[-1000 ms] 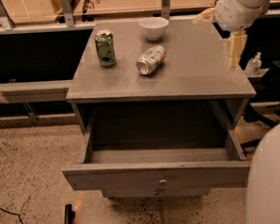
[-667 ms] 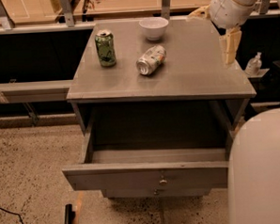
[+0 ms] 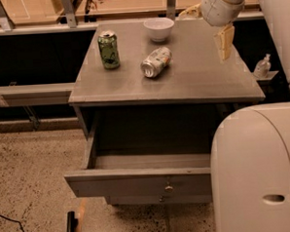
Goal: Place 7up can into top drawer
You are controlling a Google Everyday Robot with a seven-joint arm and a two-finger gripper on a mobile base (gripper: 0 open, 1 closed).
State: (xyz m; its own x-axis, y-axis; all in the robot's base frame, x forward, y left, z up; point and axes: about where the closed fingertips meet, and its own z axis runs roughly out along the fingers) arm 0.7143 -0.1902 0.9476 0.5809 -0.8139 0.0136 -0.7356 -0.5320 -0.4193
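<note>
The 7up can lies on its side near the middle of the grey cabinet top, silver with green patches. The top drawer is pulled open below, empty where it shows, with a small round knob on its front. My gripper hangs above the right part of the cabinet top, to the right of the can and apart from it, holding nothing that I can see. My white body hides the drawer's right end.
A dark green can stands upright at the cabinet top's left. A white bowl sits at the back, just behind the 7up can. A small bottle stands on a ledge to the right. Speckled floor lies in front.
My gripper has moved left over the cabinet top, nearer the can. My white body has come further into view and now covers the drawer's right end. The cans and bowl have not moved.
</note>
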